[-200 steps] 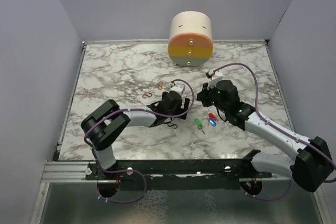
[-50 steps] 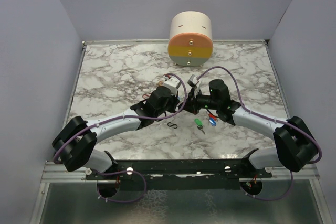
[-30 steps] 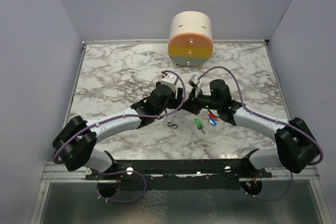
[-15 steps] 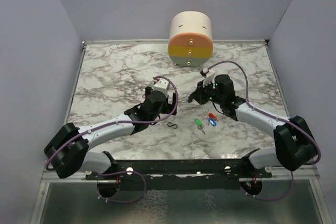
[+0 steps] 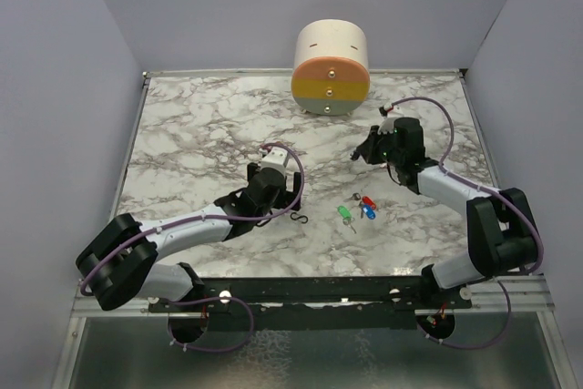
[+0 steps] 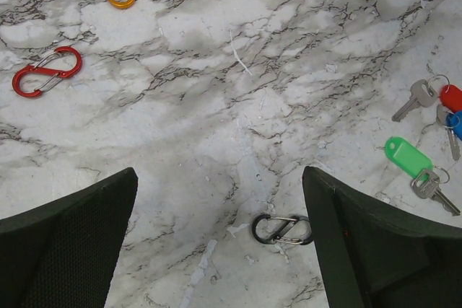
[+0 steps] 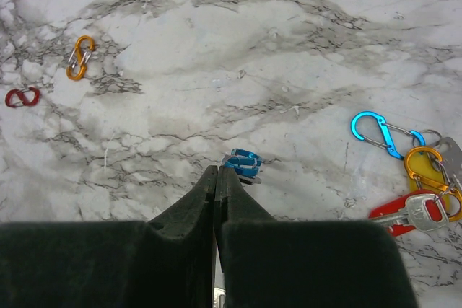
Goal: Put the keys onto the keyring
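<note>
Both arms have drawn apart from their meeting point at the middle of the counter (image 5: 200,125). The left claw (image 6: 220,178) has pulled back toward the near left. Its jaws now stand wide apart with nothing between them, and a black clip (image 6: 283,229) lies on the marble just ahead of them. The right claw (image 7: 216,169) has moved a little to the right and remains pressed together. A small blue clip (image 7: 243,161) sits at its very tips; whether it is pinched there cannot be confirmed. The keys (image 5: 357,210), with green, red and blue heads, lie loose on the counter between the arms, where they lay in the earlier frames. Assessment: the exchange at centre appears concluded and the left claw is free. These keys look untouched, so threading them is judged still outstanding.
</note>
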`<act>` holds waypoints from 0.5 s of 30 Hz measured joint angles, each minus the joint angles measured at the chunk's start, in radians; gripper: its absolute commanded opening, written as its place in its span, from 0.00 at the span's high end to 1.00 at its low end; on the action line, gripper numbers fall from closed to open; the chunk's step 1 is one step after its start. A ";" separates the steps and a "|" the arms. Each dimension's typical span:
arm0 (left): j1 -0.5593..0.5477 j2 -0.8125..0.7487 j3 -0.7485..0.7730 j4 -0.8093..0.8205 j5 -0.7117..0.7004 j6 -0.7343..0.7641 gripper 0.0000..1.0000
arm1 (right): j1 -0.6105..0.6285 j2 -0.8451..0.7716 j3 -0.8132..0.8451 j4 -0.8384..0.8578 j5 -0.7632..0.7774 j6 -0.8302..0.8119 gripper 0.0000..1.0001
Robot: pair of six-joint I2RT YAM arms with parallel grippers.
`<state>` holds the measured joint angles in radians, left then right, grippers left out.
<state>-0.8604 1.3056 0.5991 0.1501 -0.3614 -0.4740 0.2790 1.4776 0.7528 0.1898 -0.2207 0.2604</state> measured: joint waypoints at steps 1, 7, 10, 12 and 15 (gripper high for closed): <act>0.000 -0.001 -0.001 0.001 0.000 -0.002 0.01 | -0.007 0.006 0.000 0.000 0.000 0.003 0.99; 0.000 -0.010 -0.002 0.013 0.001 -0.006 0.01 | -0.033 0.040 0.000 0.009 0.020 0.024 0.97; 0.000 -0.010 -0.002 0.014 0.001 -0.006 0.01 | -0.038 0.045 0.000 0.010 0.043 0.034 0.78; 0.000 -0.010 -0.002 0.015 0.001 -0.006 0.01 | -0.039 0.045 0.000 0.013 0.060 0.043 0.65; 0.000 -0.010 -0.002 0.016 0.001 -0.006 0.01 | -0.039 0.038 -0.001 0.010 0.090 0.053 0.59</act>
<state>-0.8604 1.2957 0.5968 0.1665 -0.3603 -0.4805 0.2401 1.5158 0.7521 0.2001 -0.1307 0.3134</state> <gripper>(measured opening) 0.991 0.366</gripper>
